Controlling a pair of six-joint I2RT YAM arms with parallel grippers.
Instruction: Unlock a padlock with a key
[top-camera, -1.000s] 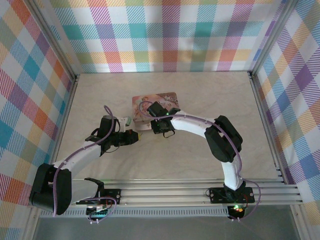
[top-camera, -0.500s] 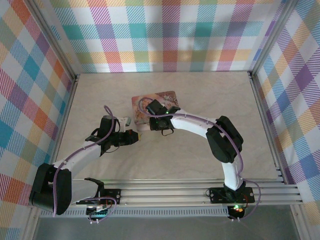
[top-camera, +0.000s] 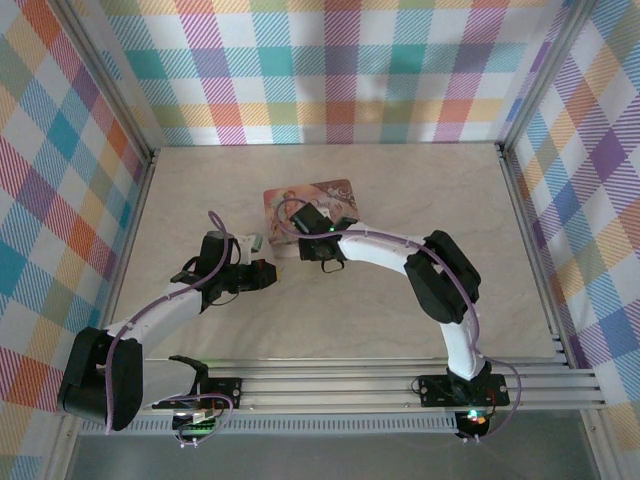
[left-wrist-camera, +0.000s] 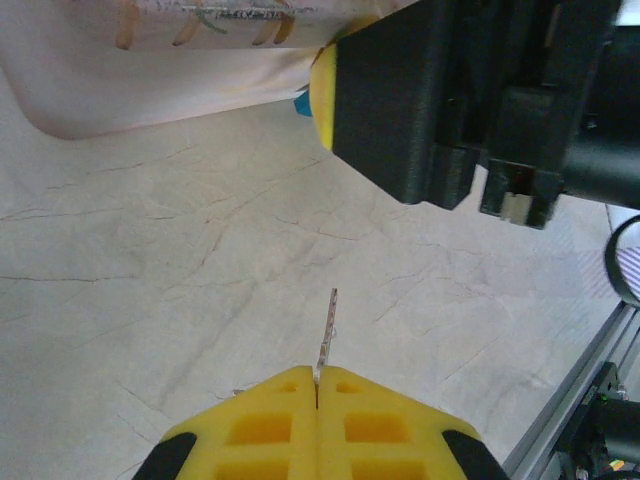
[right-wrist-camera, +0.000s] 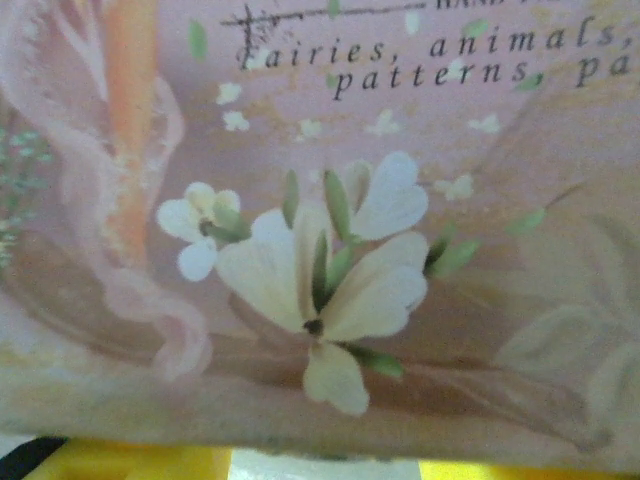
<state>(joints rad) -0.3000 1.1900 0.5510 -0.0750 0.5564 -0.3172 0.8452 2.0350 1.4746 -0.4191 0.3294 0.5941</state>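
Note:
My left gripper (left-wrist-camera: 317, 375) is shut on the key (left-wrist-camera: 327, 325), a thin blade that sticks out from between the yellow fingertips just above the table. Ahead of it, a small blue bit of the padlock (left-wrist-camera: 301, 102) peeks out between the pink tin (left-wrist-camera: 170, 60) and a yellow fingertip (left-wrist-camera: 323, 85) of my right gripper; the rest is hidden. In the right wrist view my right gripper (right-wrist-camera: 325, 465) stands open at the tin's near edge, pale table showing between its fingers. From above, the left gripper (top-camera: 266, 273) sits just left of the right gripper (top-camera: 300, 218).
The pink illustrated tin (top-camera: 335, 193) lies mid-table with the right gripper over its near right part. Aluminium rails (top-camera: 360, 385) run along the near edge, and checked walls enclose the table on three sides.
The right gripper has slid up and left along the tin and its jaws have parted. The left arm and key have stayed put.

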